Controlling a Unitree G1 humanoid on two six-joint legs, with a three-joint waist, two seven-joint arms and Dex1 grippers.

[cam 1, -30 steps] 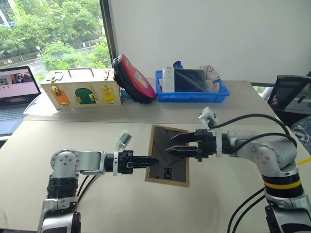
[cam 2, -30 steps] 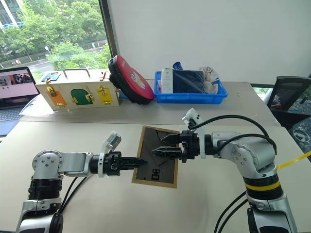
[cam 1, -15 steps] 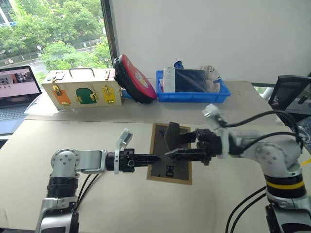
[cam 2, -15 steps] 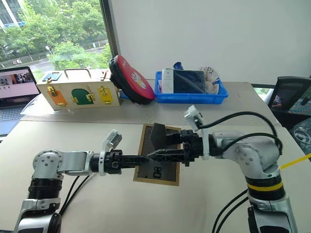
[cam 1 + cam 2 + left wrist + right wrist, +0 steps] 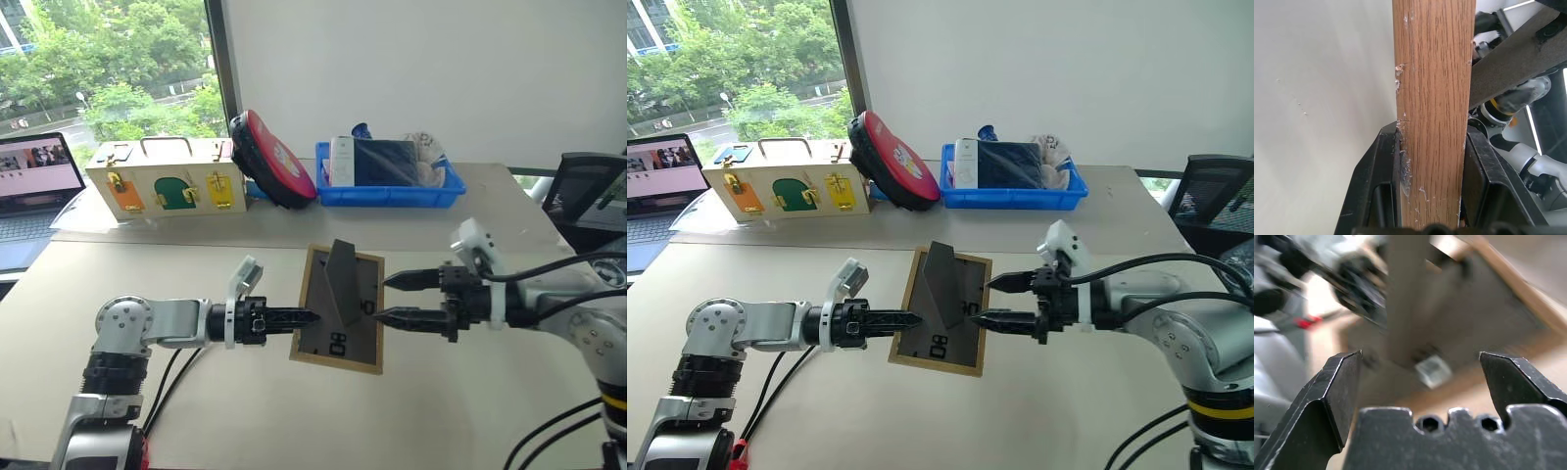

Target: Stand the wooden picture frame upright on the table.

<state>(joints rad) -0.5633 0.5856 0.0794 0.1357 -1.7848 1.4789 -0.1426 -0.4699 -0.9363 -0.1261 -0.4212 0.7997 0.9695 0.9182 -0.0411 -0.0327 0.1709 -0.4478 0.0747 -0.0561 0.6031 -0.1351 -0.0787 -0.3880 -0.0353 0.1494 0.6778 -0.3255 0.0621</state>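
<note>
- The frame [image 5: 339, 309] is clamped at its left edge by the left gripper [image 5: 312, 317], back up, stand unfolded.
- The right gripper [image 5: 388, 299] is held apart beside it, over the table [image 5: 196, 411].

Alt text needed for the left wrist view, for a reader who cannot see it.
Two black fingers of the left gripper clamp the light-wood edge of the wooden picture frame. The beige table lies behind it, with the frame's grey fold-out stand beside it.
</note>
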